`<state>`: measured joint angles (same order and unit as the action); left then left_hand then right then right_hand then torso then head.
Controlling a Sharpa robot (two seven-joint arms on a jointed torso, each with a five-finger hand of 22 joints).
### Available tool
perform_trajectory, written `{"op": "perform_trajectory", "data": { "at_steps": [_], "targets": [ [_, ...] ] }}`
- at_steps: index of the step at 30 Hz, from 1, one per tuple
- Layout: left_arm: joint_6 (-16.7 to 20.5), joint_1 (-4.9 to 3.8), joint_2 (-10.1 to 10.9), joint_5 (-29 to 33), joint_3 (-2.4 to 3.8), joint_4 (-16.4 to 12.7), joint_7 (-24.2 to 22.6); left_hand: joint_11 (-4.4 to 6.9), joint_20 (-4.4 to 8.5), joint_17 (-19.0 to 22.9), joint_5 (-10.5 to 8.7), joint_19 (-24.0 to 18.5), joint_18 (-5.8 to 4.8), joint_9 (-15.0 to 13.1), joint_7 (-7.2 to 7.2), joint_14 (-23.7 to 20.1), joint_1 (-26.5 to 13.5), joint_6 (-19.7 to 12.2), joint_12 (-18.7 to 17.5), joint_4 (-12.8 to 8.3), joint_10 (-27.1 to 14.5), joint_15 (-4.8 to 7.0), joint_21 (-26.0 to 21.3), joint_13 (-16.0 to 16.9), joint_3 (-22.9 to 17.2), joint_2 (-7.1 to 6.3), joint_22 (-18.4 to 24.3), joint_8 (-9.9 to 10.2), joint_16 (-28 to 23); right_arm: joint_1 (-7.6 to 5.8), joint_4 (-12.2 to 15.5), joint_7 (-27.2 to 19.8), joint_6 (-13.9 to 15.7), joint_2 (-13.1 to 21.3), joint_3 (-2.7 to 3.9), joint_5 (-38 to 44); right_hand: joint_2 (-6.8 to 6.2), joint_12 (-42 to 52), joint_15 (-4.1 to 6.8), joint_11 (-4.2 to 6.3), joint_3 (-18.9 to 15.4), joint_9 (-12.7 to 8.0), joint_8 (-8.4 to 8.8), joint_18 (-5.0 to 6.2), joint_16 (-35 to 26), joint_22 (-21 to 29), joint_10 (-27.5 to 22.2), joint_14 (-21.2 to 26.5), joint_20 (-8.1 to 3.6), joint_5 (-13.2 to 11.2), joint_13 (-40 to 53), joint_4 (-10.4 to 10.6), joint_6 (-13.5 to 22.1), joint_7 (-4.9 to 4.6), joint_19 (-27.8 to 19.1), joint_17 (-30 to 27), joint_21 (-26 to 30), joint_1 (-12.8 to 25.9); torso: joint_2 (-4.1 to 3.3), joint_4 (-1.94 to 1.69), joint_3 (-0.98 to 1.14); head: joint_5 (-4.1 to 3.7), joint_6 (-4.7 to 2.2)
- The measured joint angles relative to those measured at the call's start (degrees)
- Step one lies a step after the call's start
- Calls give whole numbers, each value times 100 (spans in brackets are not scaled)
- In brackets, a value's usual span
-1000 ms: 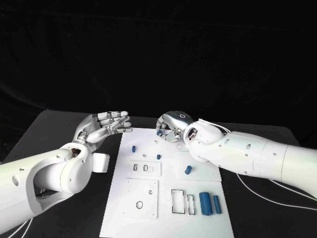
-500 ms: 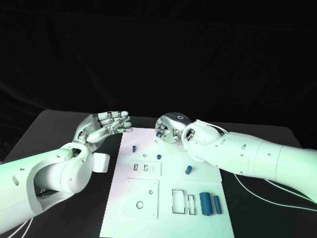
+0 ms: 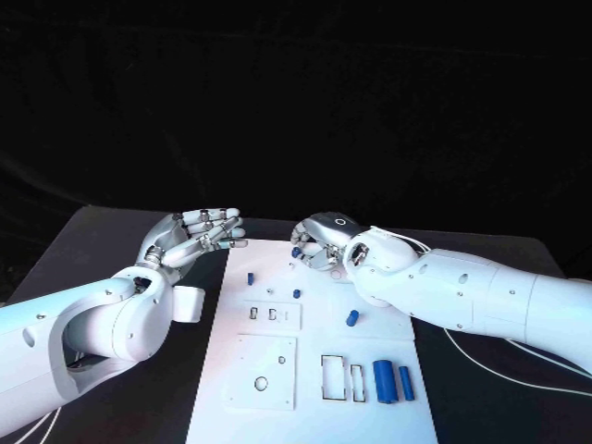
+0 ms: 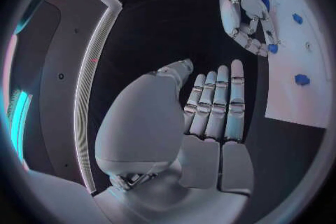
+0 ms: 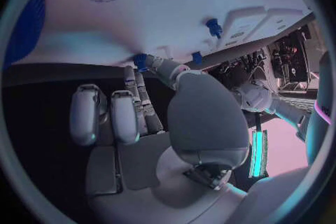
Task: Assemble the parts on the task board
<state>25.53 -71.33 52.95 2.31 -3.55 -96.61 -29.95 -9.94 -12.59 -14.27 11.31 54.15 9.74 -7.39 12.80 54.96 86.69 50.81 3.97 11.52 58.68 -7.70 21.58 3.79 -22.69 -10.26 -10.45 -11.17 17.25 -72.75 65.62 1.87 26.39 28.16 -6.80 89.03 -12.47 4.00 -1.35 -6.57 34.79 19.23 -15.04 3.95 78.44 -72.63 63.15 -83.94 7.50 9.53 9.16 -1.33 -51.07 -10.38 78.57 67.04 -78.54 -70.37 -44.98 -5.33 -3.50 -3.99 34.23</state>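
The white task board lies lengthwise in the middle of the black table. My right hand hovers low over its far end, fingers curled down, pinching a small blue part between thumb and fingertip right at the board's surface. The right wrist view has that part at the fingertips, and the left wrist view has it under the right hand. My left hand is raised beside the board's far left corner, palm turned inward and down, fingers straight and apart, holding nothing.
Loose on the board are small blue pegs, a short blue piece and two larger blue cylinders near the front. A slotted plate, a holed plate and rectangular outlines sit mid-board. Cables trail at right.
My right hand has turned and sunk slightly over the board's far end, the blue part still at its fingertips. The left hand has stayed where it was.
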Motion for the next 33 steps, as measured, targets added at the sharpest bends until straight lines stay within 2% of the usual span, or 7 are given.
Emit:
{"op": "perform_trajectory", "data": {
  "at_steps": [6, 12, 17, 23, 26, 27, 33],
  "targets": [
    [-1, -1, 29, 0, -1, 1, 8, 0, 0, 0, 0, 0, 0, 0, 0, 0, 0, 0, 0, 0, 0, 0, 0, 0, 0, 0, 0, 0, 0, -33, 588, 4, 117, 551, 31, -19, 0, 103, 1, 2, -51, 2, 0, 1, 0, -56, 1, 0, 0, 0, 9, 18, 13, 12, 0, 29, -4, 0, 4, 14, 8, 7, -30],
    [-5, -2, 50, 0, -1, -8, 16, 0, -2, 1, 0, -27, 0, 0, 0, 0, 0, 0, 0, 0, 0, 0, 0, -2, 0, 0, -3, 0, 0, -154, 1164, 43, 99, 1326, 85, -306, 0, 390, 1, 85, -111, 27, 0, 1, 123, -224, 478, 1, -12, 34, 112, 78, -35, 20, 160, 189, -169, 0, 17, 58, 21, -7, -58],
    [-11, -2, 56, 2, -1, -5, 22, 0, 0, 1, 0, -42, 0, 0, 0, 0, 0, 0, 0, 0, 0, 0, 0, -5, 0, 0, -5, 0, 0, -193, 1497, 84, -38, 1824, 93, -625, -121, 562, 57, 156, -240, 35, 51, 1, 191, -232, 784, -9, -66, 215, 220, 155, -30, 38, 272, 287, -298, 84, 24, 99, 38, -24, -64],
    [-22, -3, 58, 5, -1, 3, 30, 0, -1, -4, 0, -42, 0, 0, 0, 0, 0, 0, 0, 0, 0, 0, 0, -5, 0, 0, -5, 0, 0, -204, 1581, 141, -374, 2128, 94, -1010, -240, 1231, 123, 265, -748, 77, 108, 1, 258, -232, 1065, -9, -139, 382, 787, 203, 244, 138, 345, 362, -348, 13, 26, 130, 68, -27, -65],
    [-28, -3, 57, 6, -1, 5, 34, 0, -1, -3, 0, -42, 0, 0, 0, 0, 0, 0, 0, 0, 0, 0, 0, -5, 0, 0, -4, 0, 0, -205, 1556, 158, -539, 2155, 95, -1117, -162, 2317, 151, 282, -1280, 195, -9, -88, 326, -232, 771, -2, -191, 476, 1804, 326, 411, 154, 397, 443, -412, -110, 26, 133, 76, -32, -69],
    [-30, -3, 57, 6, -1, 6, 35, 0, -1, -4, 0, -42, 0, -1, 0, 0, 0, 0, 0, 0, 0, 0, 0, -5, 0, 0, -4, 0, 0, -205, 1540, 165, -588, 2153, 95, -1139, -72, 2850, 149, 294, -1445, 246, -78, -91, 374, -232, 552, -1, -216, 509, 2317, 402, 486, 168, 427, 491, -447, -200, 25, 133, 76, -36, -70],
    [-43, -3, 49, 7, -1, 13, 45, 0, -1, -3, 0, -42, 0, -1, 0, 0, 0, 0, 0, 0, 0, 0, 0, -4, 0, 0, -4, 0, 0, -197, 1377, 224, -859, 2031, 95, -1240, 48, 5255, 148, 233, -1814, 384, -312, -91, 555, -231, 562, 0, -144, 545, 4573, 720, 649, 134, 514, 777, -567, -378, 17, 121, 73, -50, -63]
  ]
}}
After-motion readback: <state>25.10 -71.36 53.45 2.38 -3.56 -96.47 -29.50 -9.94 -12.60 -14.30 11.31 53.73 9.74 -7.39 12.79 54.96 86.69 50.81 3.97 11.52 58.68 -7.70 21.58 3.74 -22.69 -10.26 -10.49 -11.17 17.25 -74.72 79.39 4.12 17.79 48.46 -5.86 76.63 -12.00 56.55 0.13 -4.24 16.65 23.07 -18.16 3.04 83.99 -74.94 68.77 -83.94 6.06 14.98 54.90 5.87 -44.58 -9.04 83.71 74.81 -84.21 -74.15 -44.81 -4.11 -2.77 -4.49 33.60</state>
